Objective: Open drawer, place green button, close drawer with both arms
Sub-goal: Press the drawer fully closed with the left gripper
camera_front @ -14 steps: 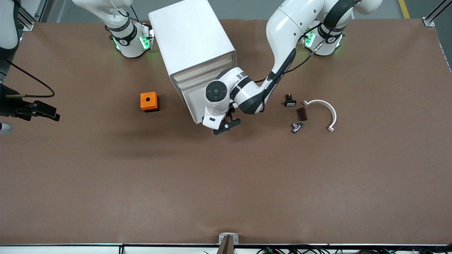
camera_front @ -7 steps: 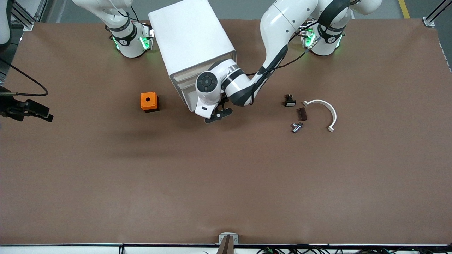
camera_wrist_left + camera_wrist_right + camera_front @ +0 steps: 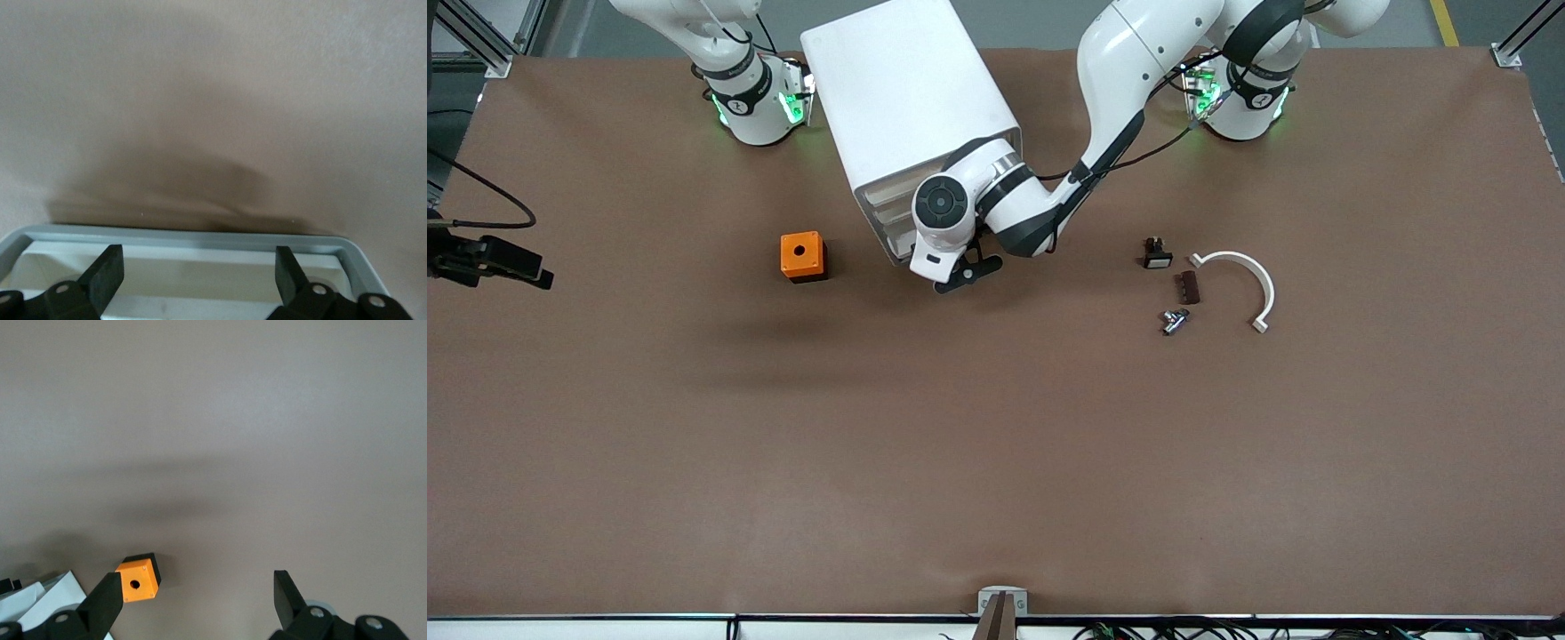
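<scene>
The white cabinet stands between the two arm bases. Its lowest drawer sticks out only a little, and most of it is covered by the left arm. My left gripper is at the drawer's front and is open. In the left wrist view the drawer's grey rim runs just past the left gripper, whose black fingertips hold nothing. The button is hidden. My right gripper hangs open over the right arm's end of the table. In the right wrist view the right gripper holds nothing.
An orange box with a round hole sits beside the cabinet toward the right arm's end; the orange box also shows in the right wrist view. Toward the left arm's end lie a small black part, a brown piece, a metal piece and a white arc.
My left gripper has moved toward the cabinet and the drawer has slid in with it. My right gripper has drifted outward toward the table's edge.
</scene>
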Robot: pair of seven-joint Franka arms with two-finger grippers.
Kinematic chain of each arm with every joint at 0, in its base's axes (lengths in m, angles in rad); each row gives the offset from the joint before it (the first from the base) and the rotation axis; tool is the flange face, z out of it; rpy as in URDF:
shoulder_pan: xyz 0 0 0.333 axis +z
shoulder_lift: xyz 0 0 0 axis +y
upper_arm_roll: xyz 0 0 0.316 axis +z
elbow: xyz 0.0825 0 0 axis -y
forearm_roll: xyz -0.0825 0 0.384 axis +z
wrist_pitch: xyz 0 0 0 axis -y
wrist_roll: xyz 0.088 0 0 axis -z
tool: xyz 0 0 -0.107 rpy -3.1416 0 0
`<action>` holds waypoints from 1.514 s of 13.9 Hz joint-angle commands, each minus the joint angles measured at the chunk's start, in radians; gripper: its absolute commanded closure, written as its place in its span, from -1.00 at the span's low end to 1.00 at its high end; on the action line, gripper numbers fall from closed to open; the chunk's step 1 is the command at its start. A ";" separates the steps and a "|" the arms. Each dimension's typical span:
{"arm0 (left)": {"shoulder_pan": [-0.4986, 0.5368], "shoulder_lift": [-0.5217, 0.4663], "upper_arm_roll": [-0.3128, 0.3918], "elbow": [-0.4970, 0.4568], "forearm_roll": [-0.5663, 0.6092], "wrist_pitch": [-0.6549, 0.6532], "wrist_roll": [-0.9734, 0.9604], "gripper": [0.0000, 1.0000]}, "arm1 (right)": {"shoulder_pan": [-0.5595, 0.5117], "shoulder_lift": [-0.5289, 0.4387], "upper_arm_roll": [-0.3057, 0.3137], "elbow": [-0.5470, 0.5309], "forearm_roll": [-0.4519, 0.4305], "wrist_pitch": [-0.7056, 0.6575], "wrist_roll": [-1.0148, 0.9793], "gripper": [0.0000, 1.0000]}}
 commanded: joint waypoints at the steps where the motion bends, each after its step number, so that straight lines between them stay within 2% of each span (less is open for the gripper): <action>1: 0.000 -0.024 -0.008 -0.022 -0.062 -0.012 -0.012 -1.00 | -0.011 -0.038 0.016 -0.016 -0.004 -0.031 -0.013 -1.00; 9: 0.003 -0.024 -0.008 -0.034 -0.171 -0.012 -0.012 -1.00 | 0.039 -0.118 0.013 -0.062 -0.049 -0.034 -0.021 -1.00; 13: 0.017 -0.039 0.008 -0.034 -0.110 -0.011 0.003 -1.00 | 0.039 -0.161 0.013 -0.096 -0.049 -0.025 -0.021 -1.00; 17: 0.098 -0.122 0.008 -0.037 -0.048 -0.015 -0.009 -1.00 | 0.031 -0.182 0.010 -0.116 -0.049 -0.023 -0.038 -1.00; 18: 0.127 -0.153 0.011 -0.037 -0.037 -0.042 0.002 -1.00 | 0.025 -0.193 0.010 -0.125 -0.049 -0.023 -0.042 -1.00; 21: 0.230 -0.284 0.008 -0.020 0.039 -0.258 0.124 -0.99 | 0.025 -0.195 0.009 -0.128 -0.049 -0.017 -0.044 -1.00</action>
